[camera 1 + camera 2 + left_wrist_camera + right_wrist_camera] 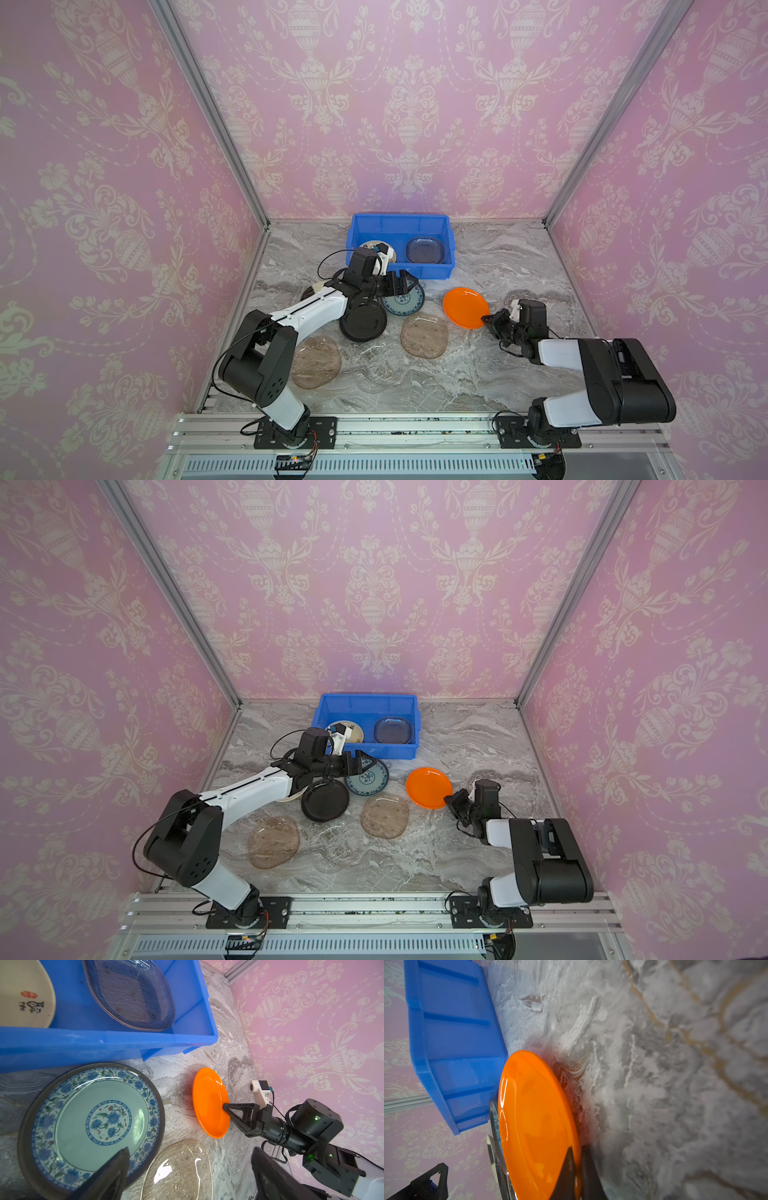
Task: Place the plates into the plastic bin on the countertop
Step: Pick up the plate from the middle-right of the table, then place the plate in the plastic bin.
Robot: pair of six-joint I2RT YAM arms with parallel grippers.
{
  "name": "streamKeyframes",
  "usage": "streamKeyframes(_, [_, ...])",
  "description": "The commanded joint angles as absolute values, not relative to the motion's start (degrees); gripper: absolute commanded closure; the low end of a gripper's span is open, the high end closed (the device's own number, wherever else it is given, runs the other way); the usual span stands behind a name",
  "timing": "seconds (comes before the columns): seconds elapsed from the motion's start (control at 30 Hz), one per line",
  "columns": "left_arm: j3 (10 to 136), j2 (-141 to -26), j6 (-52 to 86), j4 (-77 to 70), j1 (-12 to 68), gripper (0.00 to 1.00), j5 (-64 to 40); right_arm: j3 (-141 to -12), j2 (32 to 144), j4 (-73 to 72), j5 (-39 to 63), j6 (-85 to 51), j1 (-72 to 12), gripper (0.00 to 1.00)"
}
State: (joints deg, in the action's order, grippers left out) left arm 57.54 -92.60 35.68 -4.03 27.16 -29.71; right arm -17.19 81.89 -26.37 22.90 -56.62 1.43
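Looking down in both top views: right gripper clenched on the near rim of a round glossy orange plate. The plate lies on the grey-and-white marble-veined countertop, near the right front corner of the bright blue rectangular plastic bin. The bin holds a round cream plate with a dark motif and a clear rounded-square plate, side by side. Left gripper released, jaws wide, hanging over a round teal-patterned plate. Round black plate just beside it. One brownish translucent rounded-square plate nearer the rail, a second brownish plate by the left arm. Possibly a clear one between them, too faint to confirm.

Left wrist view: teal-patterned plate just beside the bin's front wall, with the fingers spread above it.

Right wrist view: both fingers pinch the orange rim, one on each face.
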Motion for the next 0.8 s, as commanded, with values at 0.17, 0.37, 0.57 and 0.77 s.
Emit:
streamKeyframes(0.17, [60.1, -93.1, 33.8, -1.8, 26.7, 0.07, -30.1, -21.6, 67.4, -2.9, 14.8, -50.7, 1.5, 1.0])
streamKeyframes(0.37, [60.6, -94.0, 35.7, -5.4, 27.0, 0.08, -34.4, -31.5, 55.9, 11.4, 13.6, -46.7, 1.2, 1.0])
streamKeyframes(0.57, [60.7, -95.4, 39.3, -11.5, 27.7, 0.13, -37.1, -39.3, 55.7, 15.0, 15.0, -46.0, -1.6, 1.0])
streamKeyframes(0.77, [61.2, -96.4, 42.0, -16.8, 28.4, 0.17, -38.5, -44.1, 59.1, 14.9, 13.4, -45.1, -8.1, 1.0])
